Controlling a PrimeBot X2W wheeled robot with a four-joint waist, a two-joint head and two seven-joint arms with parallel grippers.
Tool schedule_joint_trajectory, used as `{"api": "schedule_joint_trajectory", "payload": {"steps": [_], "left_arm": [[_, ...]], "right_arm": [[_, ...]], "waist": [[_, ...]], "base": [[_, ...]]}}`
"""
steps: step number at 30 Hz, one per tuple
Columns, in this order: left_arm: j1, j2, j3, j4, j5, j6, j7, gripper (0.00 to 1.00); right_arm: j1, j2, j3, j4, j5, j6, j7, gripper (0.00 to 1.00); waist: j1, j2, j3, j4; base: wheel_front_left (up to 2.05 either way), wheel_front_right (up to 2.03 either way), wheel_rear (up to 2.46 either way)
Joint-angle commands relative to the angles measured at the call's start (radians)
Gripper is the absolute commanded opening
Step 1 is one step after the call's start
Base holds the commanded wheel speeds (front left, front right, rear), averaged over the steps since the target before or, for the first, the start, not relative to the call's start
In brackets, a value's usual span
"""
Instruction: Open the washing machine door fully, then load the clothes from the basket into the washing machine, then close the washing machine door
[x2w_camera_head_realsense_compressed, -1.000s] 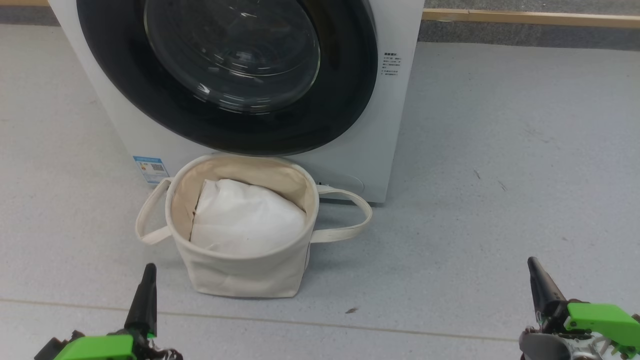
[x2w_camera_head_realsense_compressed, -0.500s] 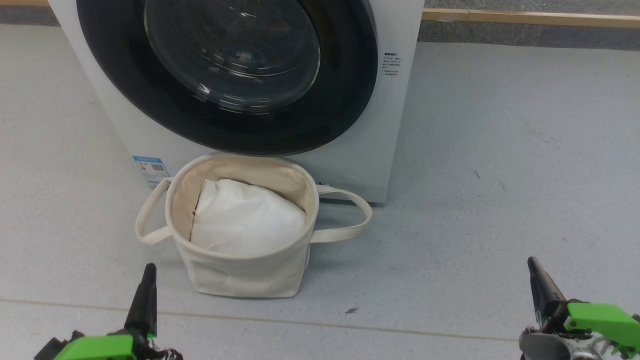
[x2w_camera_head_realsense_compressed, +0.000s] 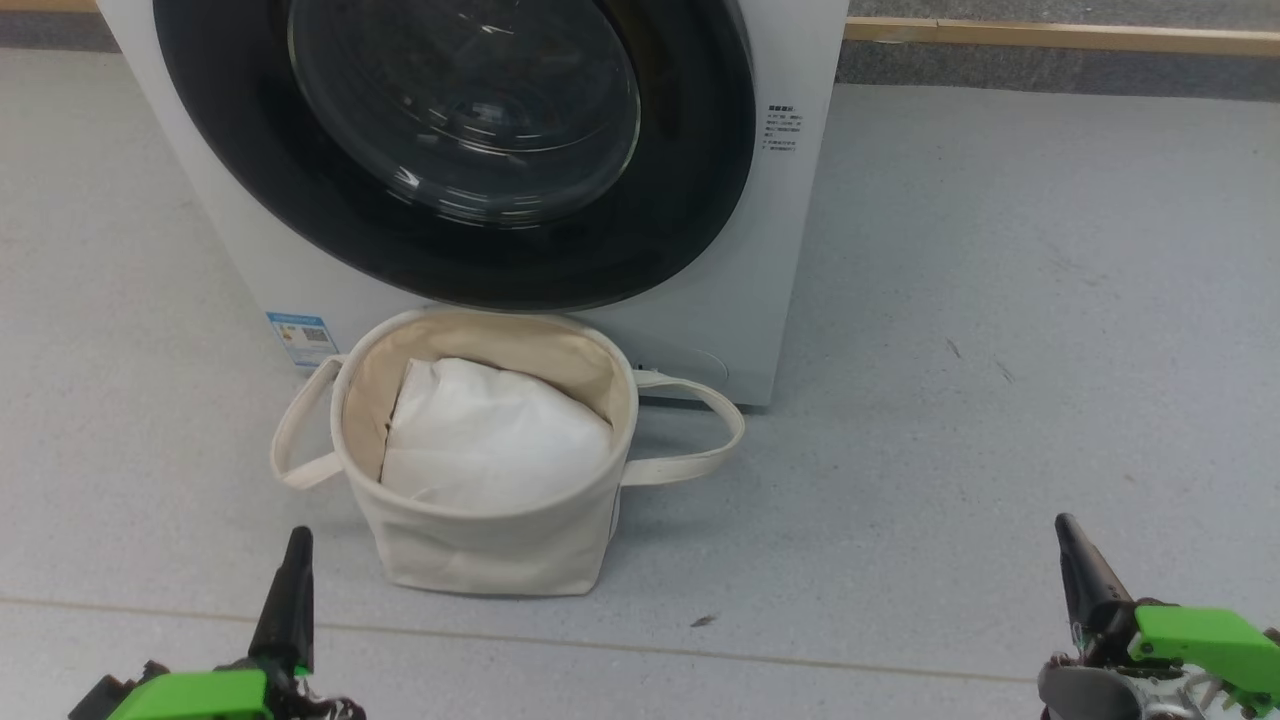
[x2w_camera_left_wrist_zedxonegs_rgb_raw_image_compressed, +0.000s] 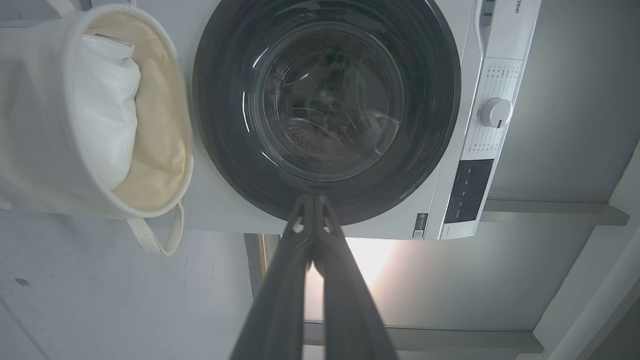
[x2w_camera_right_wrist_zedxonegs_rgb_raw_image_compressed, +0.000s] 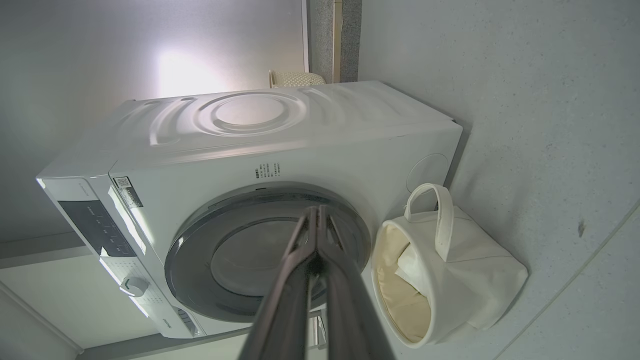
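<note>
Grey floor (x2w_camera_head_realsense_compressed: 1000, 300) — end effectors (x2w_camera_head_realsense_compressed: 298, 537) (x2w_camera_head_realsense_compressed: 1062, 524) low, pinched

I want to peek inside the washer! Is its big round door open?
No, the washing machine door lies shut, flat against the front of the washing machine.

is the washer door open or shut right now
Shut. The washing machine door lies flush against the washing machine front in all three views, with no gap at its rim.
</note>
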Motion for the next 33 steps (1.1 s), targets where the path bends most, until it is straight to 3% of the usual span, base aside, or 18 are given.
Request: {"api": "schedule_joint_trajectory", "payload": {"steps": [1, 33], "left_arm": [[-0.043, 0.008, 0.035, -0.037, -0.003, -0.007, 0.008, 0.00], [-0.043, 0.008, 0.035, -0.037, -0.003, -0.007, 0.008, 0.00]], "right_arm": [[-0.046, -0.011, 0.020, -0.036, 0.006, 0.000, 0.007, 0.00], [-0.046, -0.011, 0.020, -0.036, 0.006, 0.000, 0.007, 0.00]], "waist": [[0.0000, 0.0000, 0.000, 0.000], [0.0000, 0.0000, 0.000, 0.000]], "base": [[0.00, 0.00, 0.00], [0.00, 0.00, 0.00]]}}
